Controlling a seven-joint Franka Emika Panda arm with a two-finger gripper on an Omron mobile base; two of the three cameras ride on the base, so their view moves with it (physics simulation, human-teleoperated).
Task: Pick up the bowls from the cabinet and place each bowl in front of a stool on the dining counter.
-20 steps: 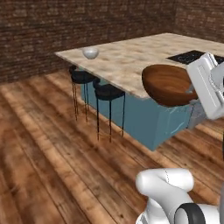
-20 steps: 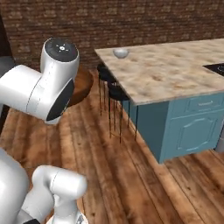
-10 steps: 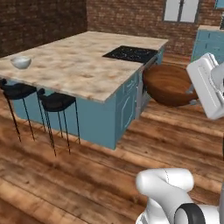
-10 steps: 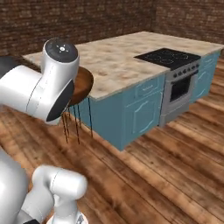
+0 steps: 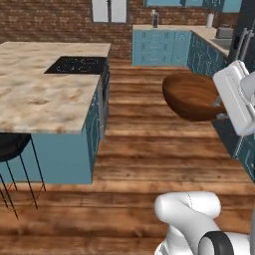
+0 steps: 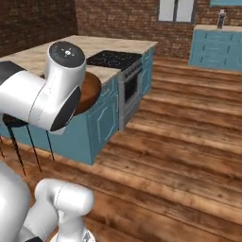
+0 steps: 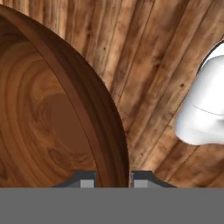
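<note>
My gripper (image 7: 113, 180) is shut on the rim of a glossy reddish-brown wooden bowl (image 7: 52, 118), with one fingertip (image 7: 87, 179) inside the rim and the other outside. In the left base view the bowl (image 5: 191, 97) hangs tilted above the wooden floor, right of the dining counter (image 5: 45, 99), with my gripper (image 5: 219, 107) at its right edge. From the right base camera, the bowl (image 6: 90, 92) peeks out behind my arm, in front of the dining counter (image 6: 94, 45). A strip of teal wall cabinet (image 5: 184, 2) shows at the top edge.
A black cooktop (image 5: 77, 64) is inset in the counter over an oven front (image 6: 130, 92). A black stool (image 5: 11, 147) stands at the counter's near left. Teal drawer units (image 5: 159, 47) line the back and right walls. Open wooden floor (image 5: 149, 149) lies between.
The whole picture has swung as the base turned, so the counter now stands at the left of the view. The wooden bowl stays held in my gripper as before.
</note>
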